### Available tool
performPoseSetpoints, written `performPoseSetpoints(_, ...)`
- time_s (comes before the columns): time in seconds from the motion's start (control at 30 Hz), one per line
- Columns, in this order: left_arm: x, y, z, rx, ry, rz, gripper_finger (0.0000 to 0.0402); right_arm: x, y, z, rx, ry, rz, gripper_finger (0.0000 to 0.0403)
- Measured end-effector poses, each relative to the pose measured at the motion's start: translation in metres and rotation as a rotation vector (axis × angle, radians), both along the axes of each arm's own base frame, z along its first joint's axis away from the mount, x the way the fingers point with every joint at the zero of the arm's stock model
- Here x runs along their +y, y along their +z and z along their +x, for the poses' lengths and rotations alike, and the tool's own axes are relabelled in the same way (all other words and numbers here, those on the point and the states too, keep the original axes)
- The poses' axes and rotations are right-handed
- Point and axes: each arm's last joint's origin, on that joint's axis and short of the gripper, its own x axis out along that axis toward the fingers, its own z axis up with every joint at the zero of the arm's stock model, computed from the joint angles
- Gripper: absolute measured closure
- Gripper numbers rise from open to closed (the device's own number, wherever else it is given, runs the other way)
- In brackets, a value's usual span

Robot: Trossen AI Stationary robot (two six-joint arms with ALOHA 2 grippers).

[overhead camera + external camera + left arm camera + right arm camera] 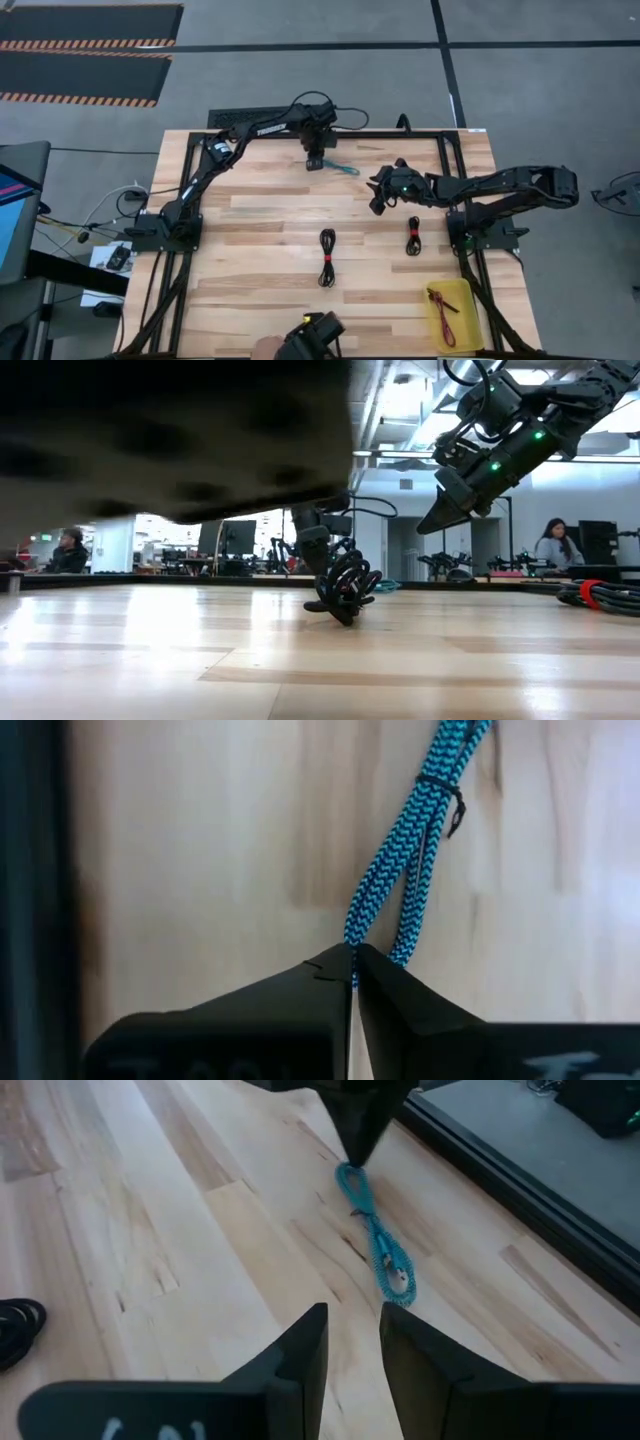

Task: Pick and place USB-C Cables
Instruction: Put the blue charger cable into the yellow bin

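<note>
While pinching teal cable [400, 880], left gripper [354, 982] (seemingly closed) moves.

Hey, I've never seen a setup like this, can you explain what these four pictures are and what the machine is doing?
It is a robot with two dark arms at a wooden table. One picture looks straight down, one looks level across the tabletop, and two come from cameras on the wrists. The left tool has pinched one end of the teal-blue cable near the table's far edge. The right tool hangs open in the air nearby, looking at that cable. Two black cables with red bands lie mid-table, and a dark red cable rests in a yellow tray.
</note>
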Motion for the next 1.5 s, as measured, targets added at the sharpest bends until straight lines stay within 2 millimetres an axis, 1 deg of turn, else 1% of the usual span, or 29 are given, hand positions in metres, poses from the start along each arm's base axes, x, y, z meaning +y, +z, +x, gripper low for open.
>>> performPoseSetpoints(0.13, -0.008, 0.000, -0.011, 0.108, -0.037, -0.075, 0.0401, 0.000, 0.000, 0.000, -0.003, -0.002, 0.004, 0.0285)
performPoseSetpoints(0.3, -0.014, -0.001, -0.020, 0.209, -0.009, -0.147, 0.0401, 0.000, 0.000, 0.000, -0.008, -0.007, 0.011, 0.0285)
performPoseSetpoints(0.5, -0.015, 0.004, -0.020, 0.213, 0.059, -0.137, 0.0401, 0.001, 0.000, 0.000, -0.008, -0.005, 0.011, 0.0285)
performPoseSetpoints(0.73, -0.021, 0.022, -0.012, 0.145, 0.071, -0.070, 0.0395, 0.005, -0.001, 0.001, 0.001, 0.018, 0.015, 0.0285)
performPoseSetpoints(0.87, -0.026, 0.028, -0.008, 0.128, 0.066, -0.052, 0.0366, 0.005, -0.001, 0.000, 0.008, 0.015, 0.016, 0.0285)
performPoseSetpoints(1.0, -0.029, 0.029, -0.003, 0.115, 0.060, -0.012, 0.0318, 0.005, -0.002, 0.000, 0.010, 0.016, 0.017, 0.0285)
performPoseSetpoints(1.1, -0.029, 0.024, 0.003, 0.057, 0.041, 0.021, 0.0283, 0.005, -0.002, 0.000, 0.010, 0.016, 0.017, 0.0285)
performPoseSetpoints(1.2, -0.034, 0.011, 0.008, 0.030, 0.004, 0.045, 0.0256, 0.006, -0.002, 0.001, 0.014, 0.021, 0.017, 0.0285)
performPoseSetpoints(1.33, -0.044, -0.007, 0.005, 0.088, -0.048, 0.060, 0.0235, 0.012, -0.003, 0.001, 0.031, 0.043, 0.020, 0.0284)
performPoseSetpoints(1.5, -0.045, -0.008, 0.004, 0.105, -0.028, 0.076, 0.0234, 0.014, -0.003, 0.002, 0.030, 0.057, 0.014, 0.0284)
